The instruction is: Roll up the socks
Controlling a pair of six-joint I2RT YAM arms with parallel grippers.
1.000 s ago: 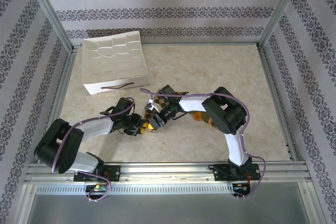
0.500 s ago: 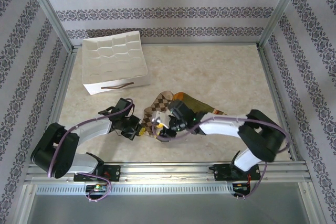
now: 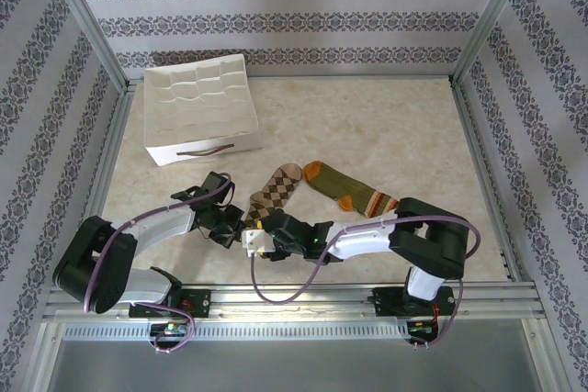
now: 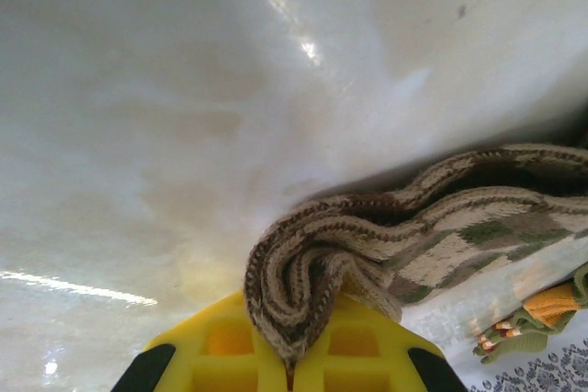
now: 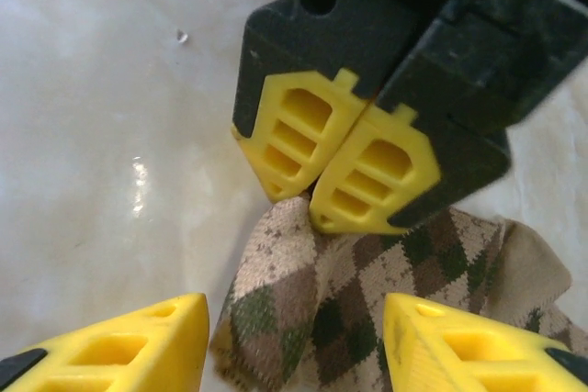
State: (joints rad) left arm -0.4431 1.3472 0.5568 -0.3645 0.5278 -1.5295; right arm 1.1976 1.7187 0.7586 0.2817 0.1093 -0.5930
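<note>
The socks are no longer largely hidden by the right arm. They lie spread flat on the worktop (image 3: 386,126), on the near side of the white tray (image 3: 162,117) and off toward its right. The argyle sock (image 3: 276,192) is the closer of the two to the tray's near right corner. The green sock (image 3: 349,188) is just beyond it, farther from the tray, with its orange toe almost level with the argyle toe. They look side by side and barely apart, not stacked.

The right arm is still partly over the fabric. It now reaches in low along the near edge, well nearer than the tray, and the right end effector (image 3: 264,227) is no longer closed. In the right wrist view, the right end effector (image 5: 294,341) has its fingers spread wide and is gripping nothing, with the argyle sock (image 5: 367,319) lying between and just beyond them.

The left end effector (image 3: 241,223) is now clamped. In its own wrist view, the left end effector (image 4: 289,360) pinches a fold of the argyle sock (image 4: 413,227) at the cuff, the end farthest from the tray.

I judge that the socks are laid out but no roll is started. The cuff is pinned on one side, and the open right end effector faces the same edge, well placed to take the other side.
</note>
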